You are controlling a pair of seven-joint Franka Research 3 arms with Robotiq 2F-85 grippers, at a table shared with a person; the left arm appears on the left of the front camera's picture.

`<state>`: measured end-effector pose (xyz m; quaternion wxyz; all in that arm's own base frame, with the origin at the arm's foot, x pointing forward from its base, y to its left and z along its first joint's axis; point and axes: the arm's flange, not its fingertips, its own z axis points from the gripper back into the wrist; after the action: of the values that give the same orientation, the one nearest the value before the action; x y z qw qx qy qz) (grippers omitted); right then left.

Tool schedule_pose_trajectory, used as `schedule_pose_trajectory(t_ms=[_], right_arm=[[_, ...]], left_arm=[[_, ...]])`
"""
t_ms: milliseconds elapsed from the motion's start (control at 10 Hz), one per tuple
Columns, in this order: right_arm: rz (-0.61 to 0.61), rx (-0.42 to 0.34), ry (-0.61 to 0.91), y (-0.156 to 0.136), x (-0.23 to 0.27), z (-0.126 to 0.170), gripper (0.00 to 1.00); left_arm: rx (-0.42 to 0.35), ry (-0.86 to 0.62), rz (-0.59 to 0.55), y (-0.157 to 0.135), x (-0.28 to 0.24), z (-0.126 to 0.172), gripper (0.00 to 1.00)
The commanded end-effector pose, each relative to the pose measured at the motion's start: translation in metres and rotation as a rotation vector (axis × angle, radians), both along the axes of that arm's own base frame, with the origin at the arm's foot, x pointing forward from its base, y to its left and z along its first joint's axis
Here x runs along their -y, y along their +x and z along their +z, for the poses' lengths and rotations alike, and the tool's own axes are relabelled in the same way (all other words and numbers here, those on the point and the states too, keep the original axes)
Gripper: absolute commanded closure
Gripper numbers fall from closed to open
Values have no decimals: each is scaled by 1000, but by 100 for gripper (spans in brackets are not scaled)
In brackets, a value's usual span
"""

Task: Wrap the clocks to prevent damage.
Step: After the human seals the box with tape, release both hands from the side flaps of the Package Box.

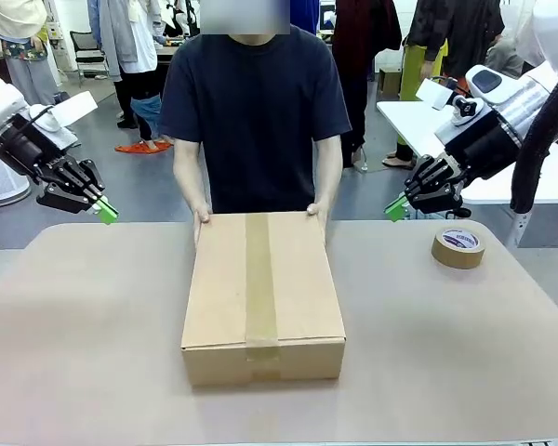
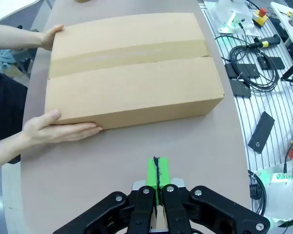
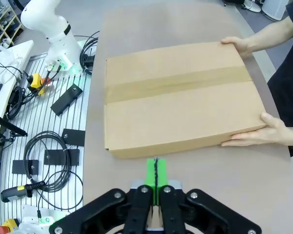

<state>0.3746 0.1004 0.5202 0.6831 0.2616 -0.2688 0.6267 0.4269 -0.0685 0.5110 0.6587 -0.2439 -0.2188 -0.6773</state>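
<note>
Front view: person's hands hold taped cardboard box, both pincers closed.

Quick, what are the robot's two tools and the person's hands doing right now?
Left tool: closed, holding nothing.
Right tool: closed, holding nothing.
Person's hands: one on each side of the taped cardboard box, at its far end.
</note>
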Motion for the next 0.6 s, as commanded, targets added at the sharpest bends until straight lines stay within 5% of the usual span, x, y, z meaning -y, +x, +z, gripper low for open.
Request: schedule_pose_trajectory(t_ms=[0,500], right_arm=[[-4,-5,-15,3,-1,1,99],[-4,-5,-15,3,-1,1,99]], left_arm=[[4,9,-1,2,-1,1,100],[4,9,-1,2,-1,1,100]])
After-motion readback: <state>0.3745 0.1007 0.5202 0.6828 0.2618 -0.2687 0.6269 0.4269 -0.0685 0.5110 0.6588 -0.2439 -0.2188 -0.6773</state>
